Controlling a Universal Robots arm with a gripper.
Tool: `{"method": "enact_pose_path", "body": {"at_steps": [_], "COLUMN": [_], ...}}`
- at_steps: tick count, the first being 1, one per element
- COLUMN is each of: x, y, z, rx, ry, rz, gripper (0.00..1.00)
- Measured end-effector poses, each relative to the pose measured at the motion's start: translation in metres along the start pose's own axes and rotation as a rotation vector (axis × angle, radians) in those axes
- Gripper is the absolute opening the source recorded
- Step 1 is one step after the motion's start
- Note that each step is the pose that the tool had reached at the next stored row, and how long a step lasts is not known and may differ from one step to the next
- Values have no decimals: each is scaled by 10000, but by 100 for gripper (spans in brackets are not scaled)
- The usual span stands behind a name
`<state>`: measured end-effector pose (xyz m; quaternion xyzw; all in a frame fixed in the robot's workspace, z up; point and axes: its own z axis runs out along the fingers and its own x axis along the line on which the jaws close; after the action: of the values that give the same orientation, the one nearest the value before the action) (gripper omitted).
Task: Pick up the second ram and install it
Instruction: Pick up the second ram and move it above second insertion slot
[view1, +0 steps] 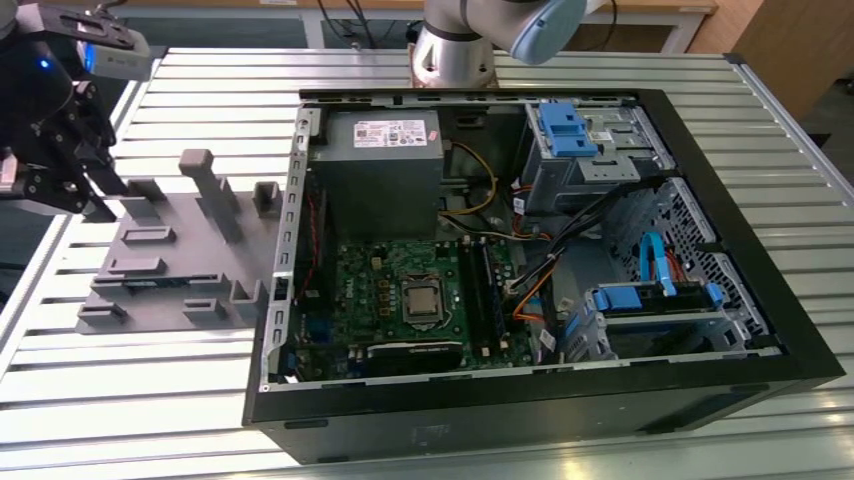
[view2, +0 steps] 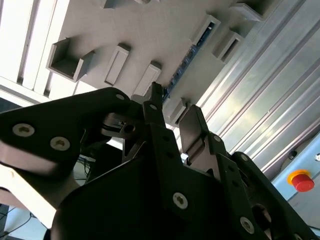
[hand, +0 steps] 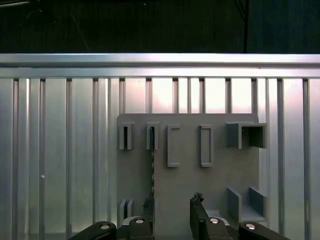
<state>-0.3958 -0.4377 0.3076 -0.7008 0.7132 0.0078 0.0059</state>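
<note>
Looks like the pick-up step. The gripper (hand: 172, 202) hangs partly open, holding nothing, above the gray plate (hand: 220, 175) on the worktop (hand: 60, 150). The second ram (hand: 152, 170) stands on edge in that plate. Grabbing it calls for 1 finger on each flat side.

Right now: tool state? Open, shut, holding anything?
The tool: open, holding nothing, above the gray fixture. The second ram lies in that fixture, not gripped.
</note>
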Motion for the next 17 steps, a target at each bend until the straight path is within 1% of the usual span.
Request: {"method": "enact_pose_path", "body": {"at_steps": [3,11,17], "x": [1,3,3], "y": [22,31,31], "z": [19,99,101], "rx": [1,0,4], "ry": [-1,-1,0], "rz": [-1,-2,-6], "gripper": [42,42,42]}}
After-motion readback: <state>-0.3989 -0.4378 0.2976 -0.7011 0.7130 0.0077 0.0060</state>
